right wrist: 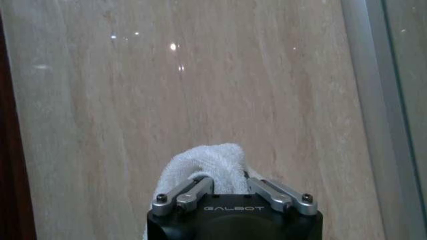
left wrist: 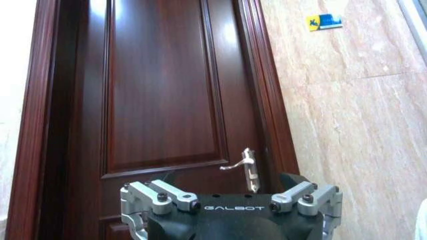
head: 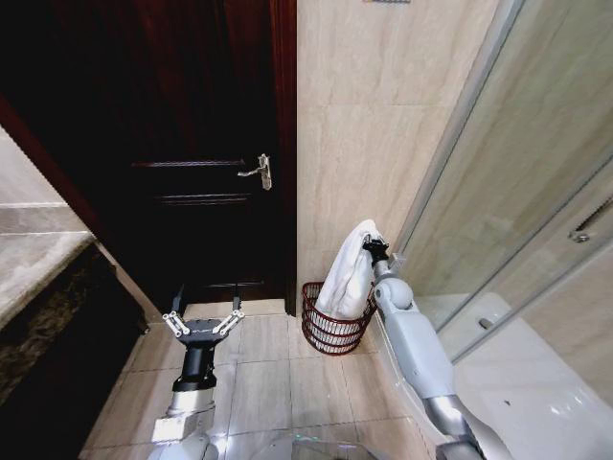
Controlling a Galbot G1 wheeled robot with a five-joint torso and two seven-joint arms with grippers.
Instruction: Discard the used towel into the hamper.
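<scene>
A white towel (head: 350, 273) hangs down from my right gripper (head: 371, 245), which is shut on its top fold. The towel's lower end reaches into the hamper (head: 330, 331), a dark red wire basket standing on the floor against the beige wall. In the right wrist view the towel (right wrist: 207, 165) bulges up between the closed fingers (right wrist: 193, 192). My left gripper (head: 203, 321) is open and holds nothing. It hovers well above the floor tiles in front of the dark door, to the left of the hamper.
A dark wooden door (head: 192, 144) with a metal lever handle (head: 259, 171) stands behind the left arm. A glass shower wall (head: 517, 192) runs along the right. A stone counter edge (head: 38, 268) lies at the left. Pale tiles (head: 268, 374) cover the floor between.
</scene>
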